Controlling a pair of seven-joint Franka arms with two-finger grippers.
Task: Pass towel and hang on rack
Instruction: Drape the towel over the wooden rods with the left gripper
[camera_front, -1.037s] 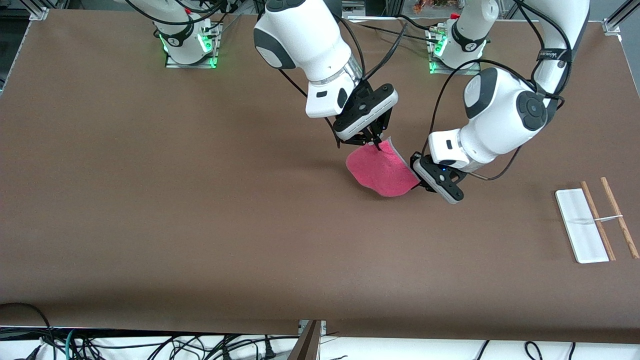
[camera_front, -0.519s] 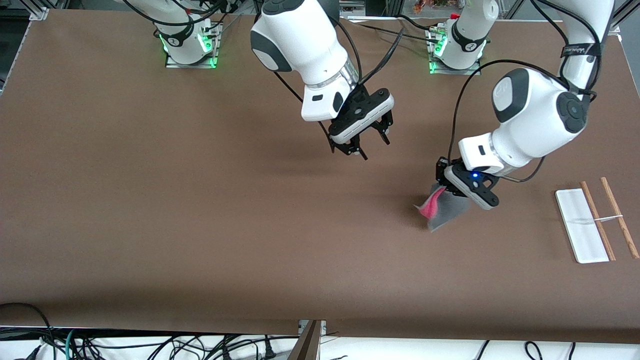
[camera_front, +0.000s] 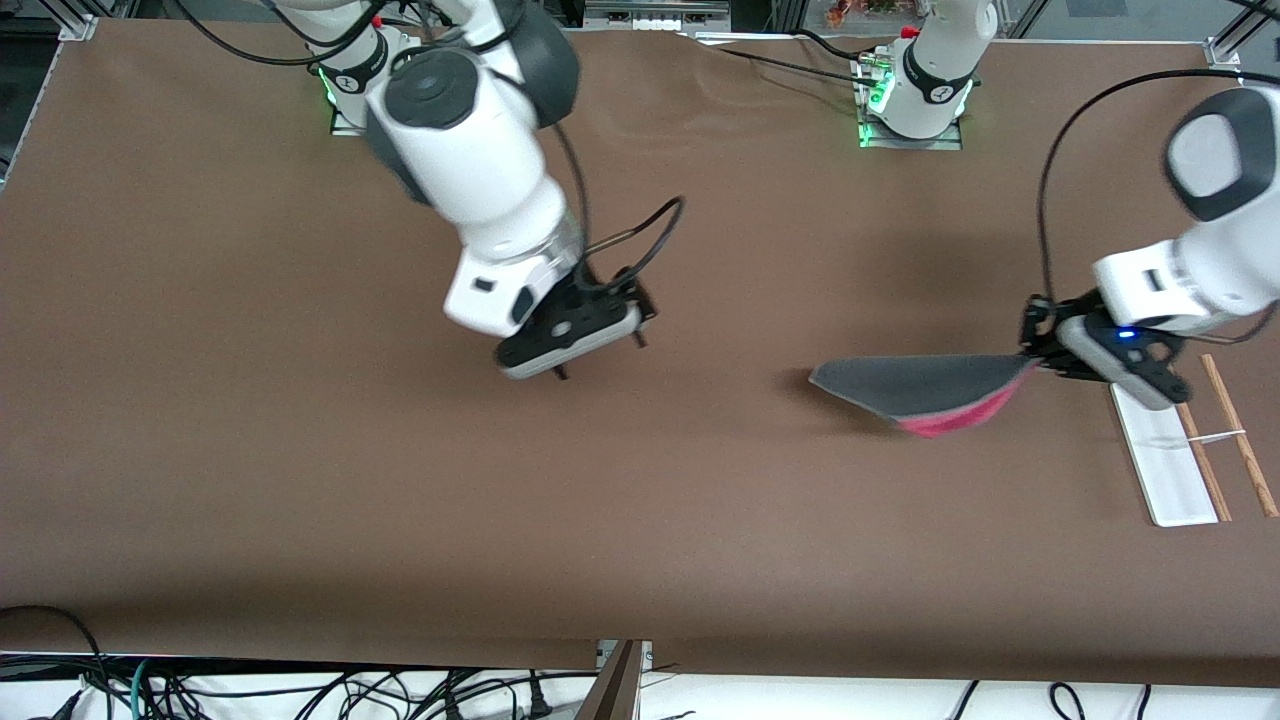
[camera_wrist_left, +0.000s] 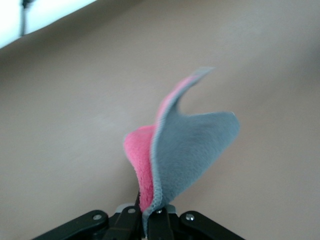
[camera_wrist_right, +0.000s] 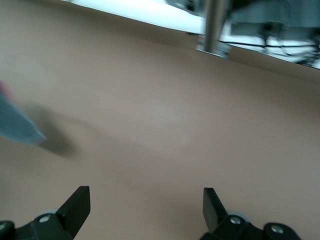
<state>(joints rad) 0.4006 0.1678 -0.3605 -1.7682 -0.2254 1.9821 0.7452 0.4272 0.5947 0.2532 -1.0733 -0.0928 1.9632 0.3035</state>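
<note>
My left gripper (camera_front: 1040, 362) is shut on one corner of the towel (camera_front: 925, 388) and holds it in the air over the table beside the rack. The towel streams out flat, grey face up, pink showing at its lower edge. In the left wrist view the towel (camera_wrist_left: 185, 145) rises from my shut fingers (camera_wrist_left: 150, 220), pink on one face, grey on the other. The rack (camera_front: 1165, 450) stands at the left arm's end of the table: white base, two wooden rods (camera_front: 1225, 435), a thin silvery crossbar. My right gripper (camera_front: 600, 350) is open and empty over the table's middle.
The brown table (camera_front: 300, 450) carries nothing else. The two arm bases (camera_front: 910, 95) with green lights stand along the table's top edge. Cables hang below the table's front edge.
My left gripper has carried the towel from the middle toward the rack, and the towel now trails flat. My right gripper let go of the towel, opened, and swung away toward its own end.
</note>
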